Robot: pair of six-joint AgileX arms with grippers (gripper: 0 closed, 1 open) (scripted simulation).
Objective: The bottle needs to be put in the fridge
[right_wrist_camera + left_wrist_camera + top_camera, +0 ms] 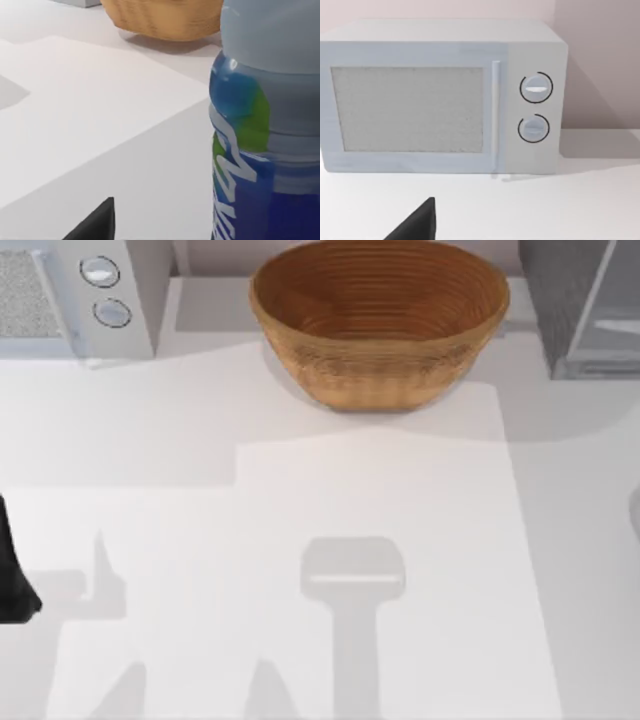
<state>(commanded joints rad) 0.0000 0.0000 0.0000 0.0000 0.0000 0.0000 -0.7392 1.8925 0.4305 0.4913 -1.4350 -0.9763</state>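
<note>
The bottle [265, 125] stood upright on the white tabletop [350, 500], and in the right wrist view it was very close to the camera, with a blue, green and white label and a clear upper part. At the right edge of the top view, near the middle of that edge, a small grey curved shape could be its rim, but I could not be sure. The fridge [580, 300], a dark grey speckled cabinet with a pale framed door, stood at the far right corner of the tabletop. Its door seemed to be swung a little outward, though the picture cut it off.

Between the fridge and the microwave [445, 95] at the far left corner, a woven wicker basket [380, 320] sat at the middle of the far edge.

The right pincer [97, 222] showed one dark fingertip beside the bottle, apart from it; whether it was spread or pressed together, I could not tell. The left pincer [417, 222] faced the microwave, and a dark part of the left arm lay at the left edge of the tabletop; its state also could not be told.

In my judgement the task was at its start: the bottle was not grasped, and lifting, carrying and placing it inside the fridge all remained.
</note>
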